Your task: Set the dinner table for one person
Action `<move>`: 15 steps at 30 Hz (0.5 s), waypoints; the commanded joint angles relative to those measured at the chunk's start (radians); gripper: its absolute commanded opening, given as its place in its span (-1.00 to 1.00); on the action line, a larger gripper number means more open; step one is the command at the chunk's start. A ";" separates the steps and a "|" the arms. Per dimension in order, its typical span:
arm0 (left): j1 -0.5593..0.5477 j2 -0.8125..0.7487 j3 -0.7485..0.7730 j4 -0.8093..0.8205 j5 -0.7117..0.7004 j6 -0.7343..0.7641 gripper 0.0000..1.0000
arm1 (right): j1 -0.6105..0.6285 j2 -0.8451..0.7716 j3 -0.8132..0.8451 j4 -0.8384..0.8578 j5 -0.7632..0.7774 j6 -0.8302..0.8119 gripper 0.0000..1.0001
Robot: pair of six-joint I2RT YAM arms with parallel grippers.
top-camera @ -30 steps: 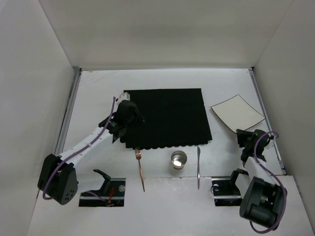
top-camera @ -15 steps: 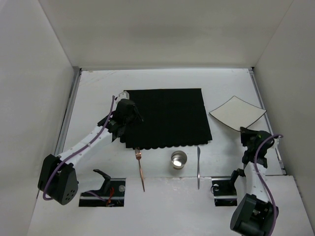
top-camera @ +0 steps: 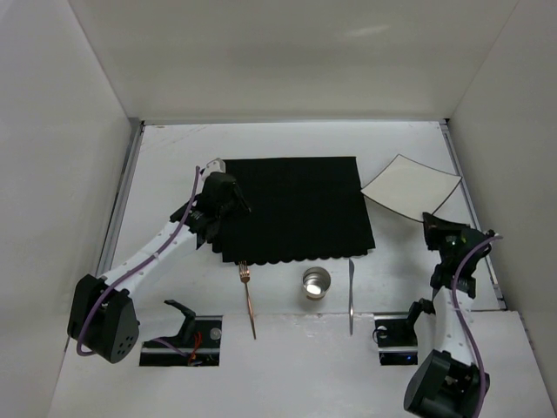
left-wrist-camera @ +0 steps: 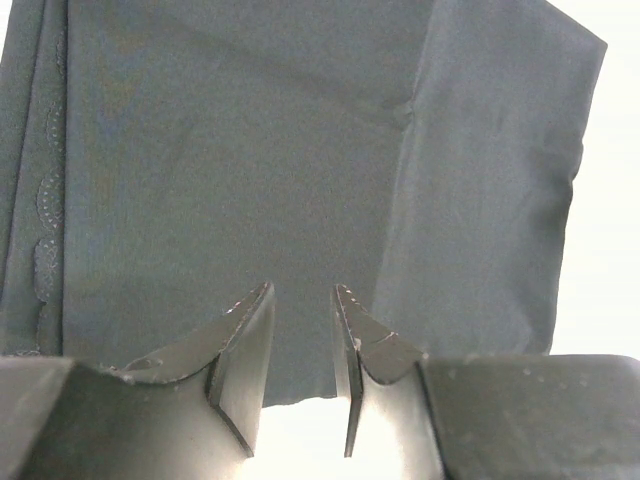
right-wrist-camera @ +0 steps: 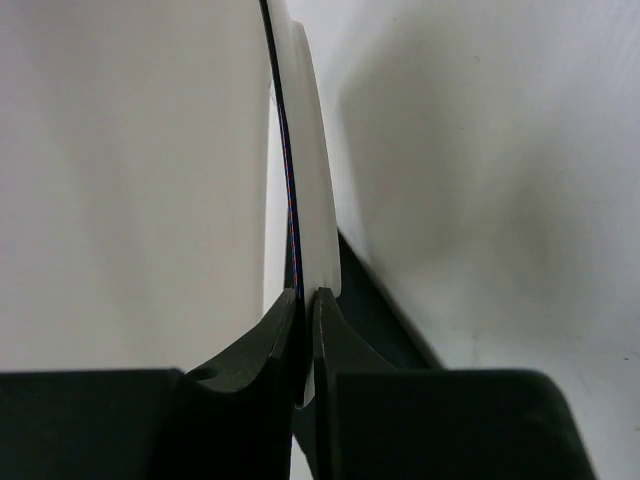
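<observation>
- The table (top-camera: 287,148) was a large, flat, matte-white rectangle. It filled the floor of the white-walled enclosure, with a thin metal rail down each side edge. I saw no marks on its bare surface.
- A black placemat (top-camera: 296,209) lay at its middle, its scalloped edge toward the arms.
- Just nearer than that edge, a copper-coloured fork (top-camera: 249,300) lay to the left, a shiny cup (top-camera: 316,283) stood in the middle and a knife (top-camera: 351,296) lay to the right. All three were apart from one another.
- A square white plate (top-camera: 409,185) with a dark rim sat off the mat's far right corner, near the right rail.
- My right gripper (right-wrist-camera: 305,300) pinched the plate's near edge, its fingers pressed onto both faces. The wrist view showed the plate edge-on between them.
- My left gripper (left-wrist-camera: 303,300) hung over the middle of the mat's left edge, fingers a narrow gap apart with nothing between them. The cloth there lay folded over. I could not tell whether the fingertips touched it.
</observation>
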 commanded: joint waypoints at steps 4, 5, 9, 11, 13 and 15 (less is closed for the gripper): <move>0.015 -0.002 0.053 -0.013 0.010 0.022 -0.47 | 0.135 0.044 0.171 0.346 -0.098 0.103 -0.95; 0.016 -0.002 0.056 -0.013 0.010 0.023 -0.47 | 0.175 0.060 0.179 0.360 -0.088 0.096 -0.95; 0.027 -0.001 0.076 -0.025 0.009 0.034 -0.47 | 0.361 0.164 0.226 0.430 -0.051 0.101 -0.95; 0.036 -0.006 0.082 -0.033 0.006 0.042 -0.46 | 0.443 0.212 0.258 0.475 -0.044 0.113 -0.95; 0.047 -0.015 0.081 -0.039 0.001 0.045 -0.46 | 0.512 0.255 0.283 0.521 -0.025 0.122 -0.94; 0.059 -0.023 0.076 -0.044 -0.005 0.050 -0.46 | 0.581 0.307 0.301 0.574 -0.006 0.135 -0.93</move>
